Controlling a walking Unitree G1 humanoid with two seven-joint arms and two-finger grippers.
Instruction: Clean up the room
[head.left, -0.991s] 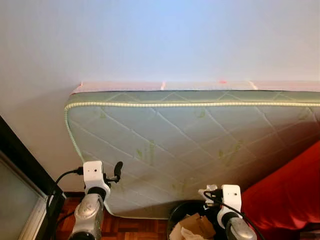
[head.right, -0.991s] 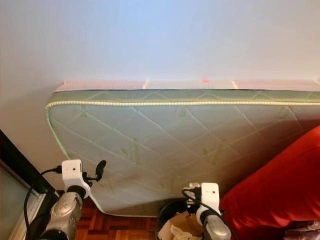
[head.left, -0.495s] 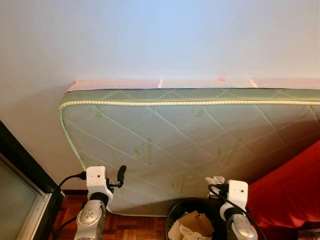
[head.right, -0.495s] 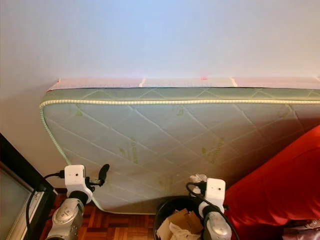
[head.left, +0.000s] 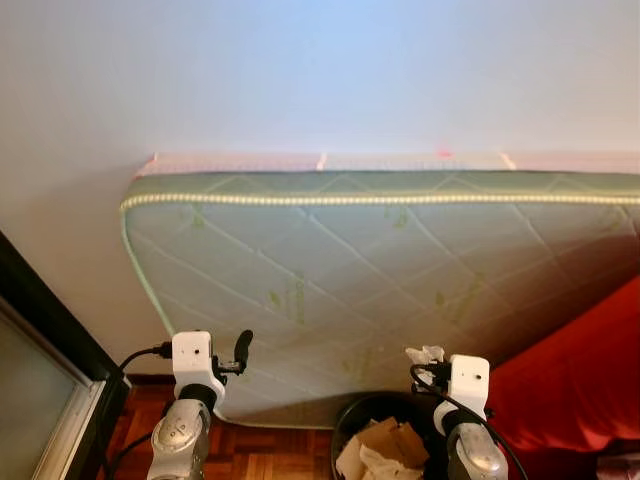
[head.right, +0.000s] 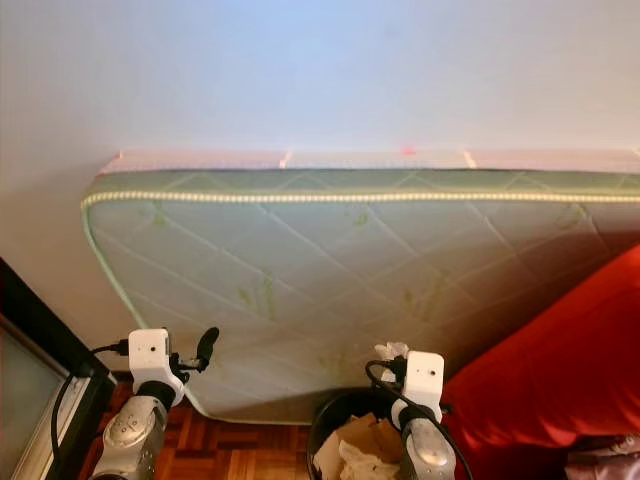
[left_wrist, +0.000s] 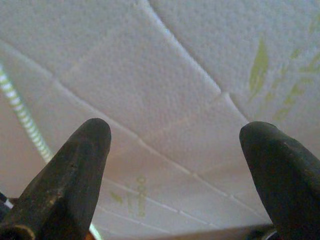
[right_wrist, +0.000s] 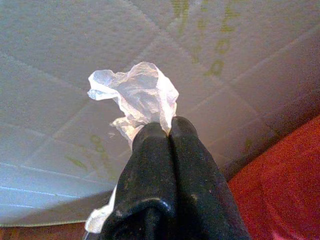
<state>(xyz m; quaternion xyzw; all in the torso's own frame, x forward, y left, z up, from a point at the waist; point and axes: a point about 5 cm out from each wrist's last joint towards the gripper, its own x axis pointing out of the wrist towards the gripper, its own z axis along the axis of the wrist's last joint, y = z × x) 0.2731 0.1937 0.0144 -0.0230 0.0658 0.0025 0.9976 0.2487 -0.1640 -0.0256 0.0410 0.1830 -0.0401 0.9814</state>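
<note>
My right gripper (right_wrist: 169, 129) is shut on a crumpled piece of clear plastic wrap (right_wrist: 140, 97), which pokes out above the fingertips. In the eye views that gripper (head.left: 425, 362) hangs over the black trash bin (head.left: 355, 423), with the plastic wrap (head.left: 424, 353) at its tip. The bin holds cardboard scraps (head.left: 385, 440) and crumpled paper. My left gripper (left_wrist: 175, 137) is open with nothing between its fingers, facing the mattress. It is raised at the lower left (head.left: 238, 350).
A quilted pale green mattress (head.left: 380, 280) leans against the white wall behind the bin. A red cushioned piece of furniture (head.left: 580, 380) stands at the right. A dark window frame (head.left: 50, 350) runs along the left. Wooden floor (head.left: 260, 455) shows below.
The camera has shifted a little. My right gripper with the plastic wrap has risen slightly over the bin; the left gripper has sunk a bit lower in view.
</note>
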